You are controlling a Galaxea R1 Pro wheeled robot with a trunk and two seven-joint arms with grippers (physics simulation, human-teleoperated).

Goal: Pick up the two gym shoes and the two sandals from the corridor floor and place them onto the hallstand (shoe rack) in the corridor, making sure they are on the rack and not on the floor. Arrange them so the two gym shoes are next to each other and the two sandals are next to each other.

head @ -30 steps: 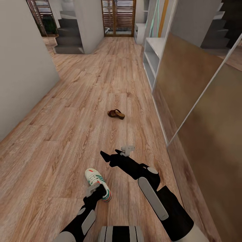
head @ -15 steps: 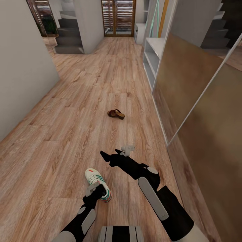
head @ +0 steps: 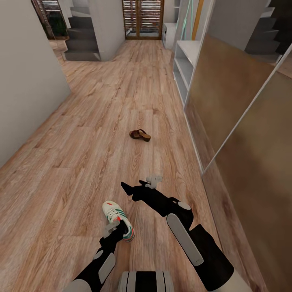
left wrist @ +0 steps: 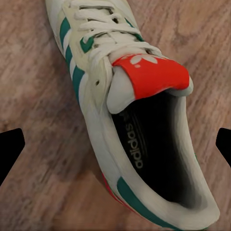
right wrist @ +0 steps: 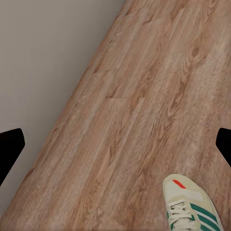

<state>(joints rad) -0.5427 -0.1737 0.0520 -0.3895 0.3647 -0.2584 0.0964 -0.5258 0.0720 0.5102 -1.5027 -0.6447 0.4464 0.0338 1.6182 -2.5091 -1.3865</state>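
One gym shoe (head: 117,221) lying on the corridor floor (head: 93,134) directly under the left gripper (head: 115,228), heel end hidden beneath the wrist in the head view, toe pointing away from the robot and slightly toward its left. Long axis roughly along the corridor, a little slanted. From the left wrist view, far closer: the red-orange tongue, white laces, green side stripes, the dark opening with lettering on the insole, and the two dark fingertips (left wrist: 10,154) spread wide at either edge, well clear of the shoe (left wrist: 130,115), gripping nothing. From the right wrist view, only the toe and laces of the same shoe (right wrist: 190,204) at the frame's corner, plus bare planks (right wrist: 144,106) and a grey wall (right wrist: 48,62); fingertips likewise far apart and empty. Right gripper (head: 130,188) held out over bare floor, ahead of the shoe and near it. Farther down the corridor, seen from the head camera, a brown sandal (head: 140,135) lying crosswise on the planks, well apart from the sneaker. Light grey hallstand (head: 183,69) against the right-hand wall, beyond the sandal.
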